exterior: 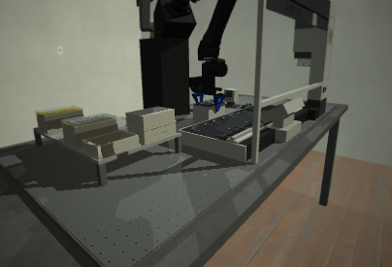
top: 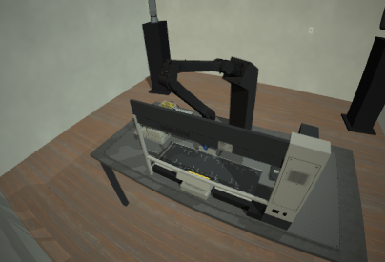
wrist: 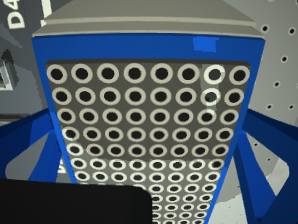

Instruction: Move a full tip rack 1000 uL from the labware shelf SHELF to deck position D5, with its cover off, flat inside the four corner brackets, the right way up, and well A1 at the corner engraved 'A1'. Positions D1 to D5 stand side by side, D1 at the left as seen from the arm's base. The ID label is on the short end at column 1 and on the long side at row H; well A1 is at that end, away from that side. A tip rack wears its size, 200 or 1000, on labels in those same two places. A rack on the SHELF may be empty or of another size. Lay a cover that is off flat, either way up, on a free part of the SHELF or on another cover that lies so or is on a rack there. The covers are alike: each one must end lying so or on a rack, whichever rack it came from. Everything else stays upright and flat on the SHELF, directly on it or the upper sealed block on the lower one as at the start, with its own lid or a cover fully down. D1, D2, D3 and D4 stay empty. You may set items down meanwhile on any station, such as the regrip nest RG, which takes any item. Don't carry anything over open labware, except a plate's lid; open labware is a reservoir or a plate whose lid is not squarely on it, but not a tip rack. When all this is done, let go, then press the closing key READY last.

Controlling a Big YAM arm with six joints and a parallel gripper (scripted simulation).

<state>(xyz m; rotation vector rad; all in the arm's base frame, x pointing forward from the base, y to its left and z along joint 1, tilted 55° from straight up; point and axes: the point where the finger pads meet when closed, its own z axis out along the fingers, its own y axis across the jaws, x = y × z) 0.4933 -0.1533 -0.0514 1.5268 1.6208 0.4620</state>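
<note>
- Top view: black six-joint arm (top: 191,79) reaches from its tall black pedestal (top: 157,53) down behind the dark crossbar of the gantry frame (top: 210,131). Gripper hidden behind that bar here. Long dark deck plate (top: 214,165) lies under the frame, pale grey instrument cabinet (top: 300,174) at its end, all on the grey perforated table (top: 329,220).
- Exterior view: blue-fingered parallel gripper (exterior: 208,99) hangs straight down over a pale boxy tip rack with a blue top (exterior: 203,113) at the far end of the deck plate. Fingers straddle the rack's top, one each side. On the grey raised labware shelf (exterior: 44,134) at left: a covered rack of yellow tips (exterior: 58,116), a grey-tipped rack (exterior: 89,126), a low open tan tray (exterior: 109,143), two stacked pale blocks (exterior: 150,123).
- Wrist view: looking down on the rack, cover off, blue top face (wrist: 149,129) w/ every visible hole ringed white, so full as far as seen. Blue fingers spread wide at both sides, jaws fully apart, gripping nothing; can't tell if pads touch the rack walls. White "D4" marking (wrist: 15,11) on the deck at upper left, beside the rack.
</note>
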